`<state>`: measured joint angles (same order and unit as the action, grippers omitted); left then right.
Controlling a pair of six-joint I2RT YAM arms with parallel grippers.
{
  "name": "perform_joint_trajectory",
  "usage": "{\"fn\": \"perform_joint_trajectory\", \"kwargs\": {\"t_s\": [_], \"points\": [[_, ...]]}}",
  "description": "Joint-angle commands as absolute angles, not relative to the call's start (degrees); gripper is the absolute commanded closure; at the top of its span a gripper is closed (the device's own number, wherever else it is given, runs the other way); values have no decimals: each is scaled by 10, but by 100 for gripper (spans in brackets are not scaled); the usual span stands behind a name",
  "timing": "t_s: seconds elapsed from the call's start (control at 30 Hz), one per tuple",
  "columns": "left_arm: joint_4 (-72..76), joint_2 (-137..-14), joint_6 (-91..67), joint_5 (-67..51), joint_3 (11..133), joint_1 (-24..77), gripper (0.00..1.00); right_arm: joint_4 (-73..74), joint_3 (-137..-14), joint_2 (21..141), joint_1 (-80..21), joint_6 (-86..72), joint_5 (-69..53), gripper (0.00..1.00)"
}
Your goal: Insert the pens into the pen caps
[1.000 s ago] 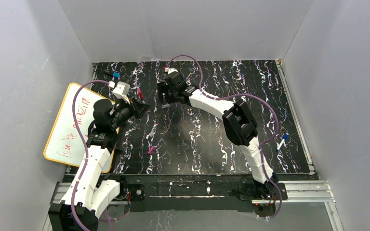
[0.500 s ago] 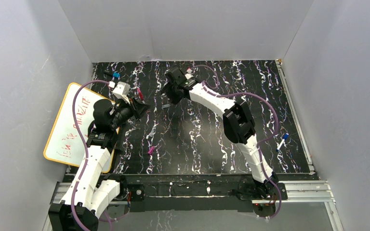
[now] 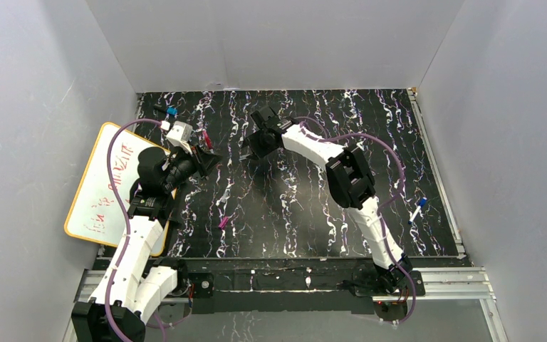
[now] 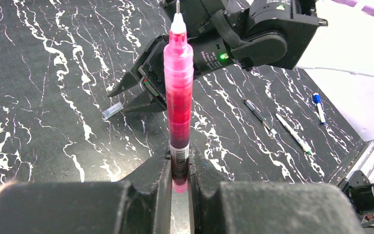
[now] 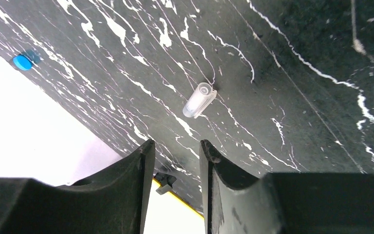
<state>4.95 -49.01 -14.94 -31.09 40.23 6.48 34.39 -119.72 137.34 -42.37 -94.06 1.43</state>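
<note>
Currently the left gripper (image 4: 179,168) is pinching the base of a pink pen (image 4: 178,92), nib end pointing up. Right jaws are spread with nothing between them. Their tips are close to the grey cap (image 5: 198,100) but not around it. That cap lies flat near the tabletop's (image 3: 306,214) middle, a little left of centre. Magenta cap (image 3: 223,222) lies left of centre, toward the near edge. Two more pens, dark (image 4: 257,111) and white (image 4: 292,132), lie side by side past the right gripper, toward the right edge.
</note>
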Motion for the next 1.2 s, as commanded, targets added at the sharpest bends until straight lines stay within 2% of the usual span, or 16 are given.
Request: {"fn": "perform_joint_trajectory", "kwargs": {"t_s": [0.0, 0.43, 0.67, 0.93, 1.1, 1.17], "points": [[42, -479, -139, -313, 423, 62, 100, 328, -1210, 1405, -419, -991, -47, 55], [38, -478, -135, -312, 424, 62, 100, 311, -1196, 1414, -401, -1016, -43, 55], [36, -478, -133, -311, 424, 62, 100, 353, -1212, 1428, -394, -1035, -60, 55], [31, -476, -128, -309, 425, 62, 100, 352, -1250, 1476, -391, -1053, -130, 67], [28, -476, -126, -307, 426, 62, 100, 351, -1254, 1490, -389, -1061, -164, 85], [28, -475, -125, -307, 427, 62, 100, 345, -1242, 1491, -388, -1063, -176, 89]]}}
